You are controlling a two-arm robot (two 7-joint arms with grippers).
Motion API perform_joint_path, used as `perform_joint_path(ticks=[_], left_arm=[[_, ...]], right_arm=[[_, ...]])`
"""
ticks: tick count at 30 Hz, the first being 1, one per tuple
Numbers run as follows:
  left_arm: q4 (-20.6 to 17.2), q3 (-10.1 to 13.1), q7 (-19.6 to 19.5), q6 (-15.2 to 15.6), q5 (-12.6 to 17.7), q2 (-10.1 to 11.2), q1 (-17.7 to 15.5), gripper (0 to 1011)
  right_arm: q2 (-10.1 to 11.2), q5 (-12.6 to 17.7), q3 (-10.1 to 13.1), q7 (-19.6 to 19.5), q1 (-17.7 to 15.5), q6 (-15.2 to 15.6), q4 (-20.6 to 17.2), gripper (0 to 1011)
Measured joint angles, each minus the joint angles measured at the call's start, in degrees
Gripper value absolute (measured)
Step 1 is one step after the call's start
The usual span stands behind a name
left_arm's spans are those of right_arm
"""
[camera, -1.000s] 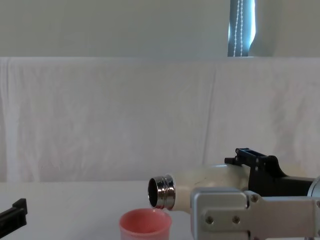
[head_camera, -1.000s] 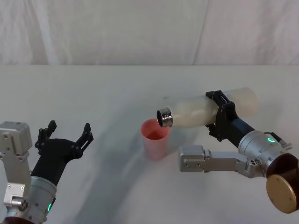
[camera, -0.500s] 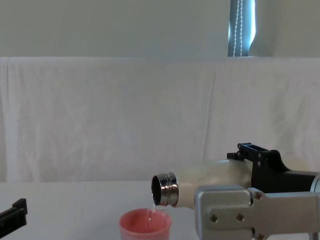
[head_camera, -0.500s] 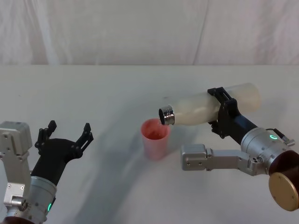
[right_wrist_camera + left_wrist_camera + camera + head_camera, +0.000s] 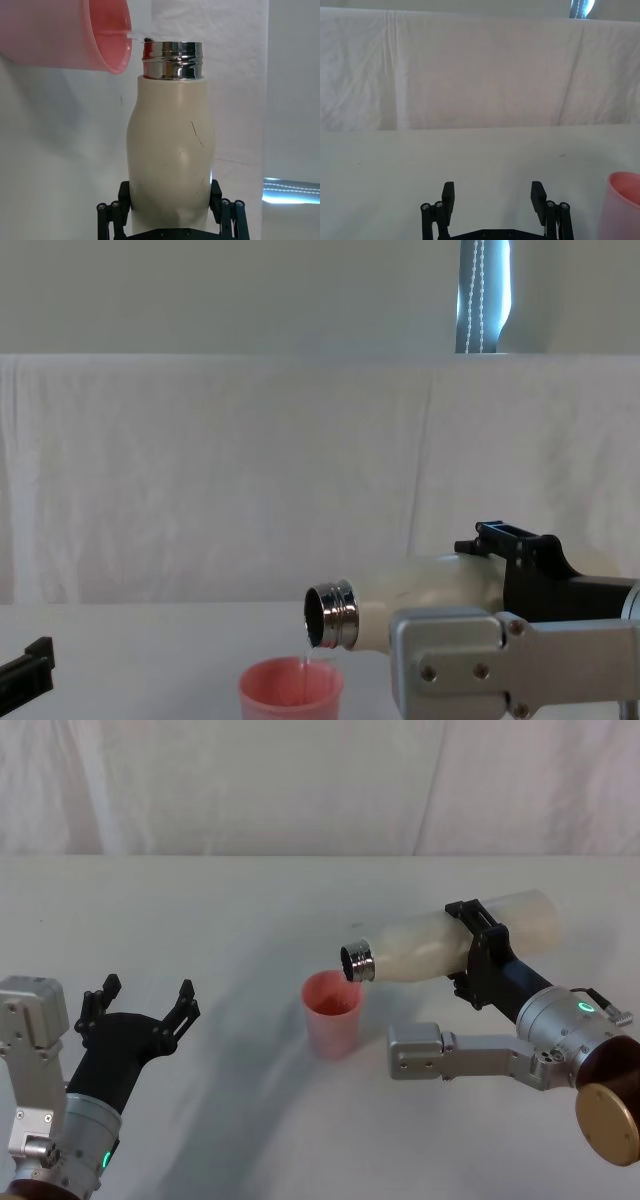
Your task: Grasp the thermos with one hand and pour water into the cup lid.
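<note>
Status: pour in progress.

- Cup lid (image 5: 333,1016): upright on the counter (image 5: 230,910), landmark for all positions below. Pink, open rim up.
- Thermos (image 5: 450,946): held off the counter, tilted close to horizontal, base raised and away to the right of the cup lid, steel neck (image 5: 356,963) lowest, directly above the right part of the cup lid rim, not touching it.
- Right pincer (image 5: 478,958): clamped across the thermos body, right of the cup lid, one finger on each side of the cream wall as seen in the right wrist view (image 5: 170,220).
- Water: thin stream visible in the chest view, falling from the neck mouth (image 5: 329,614) into the cup lid (image 5: 290,690). Fill level inside not readable.
- Left pincer (image 5: 140,1008): idle, well to the left of the cup lid, just above the counter, fingers spread wide with nothing between them (image 5: 492,197).

Done, judged from the present layout: thermos grasped, lifted, tipped over the cup lid, flow started.

Remaining, as a judgement: continue until enough water collects, return the thermos to upright, set down beside the cup lid, release.

Caution: stream lands near the rim; small drift of the neck away from the cup lid likely to spill onto the counter.
</note>
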Motion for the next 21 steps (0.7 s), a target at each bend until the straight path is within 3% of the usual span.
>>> perform_joint_path(ticks=[21], left_arm=[[0.00, 0.00, 0.00, 0.00, 0.00, 0.00, 0.00, 1001]], right_arm=[[0.14, -0.67, -0.40, 0.15, 0.40, 0.01, -0.03, 957]])
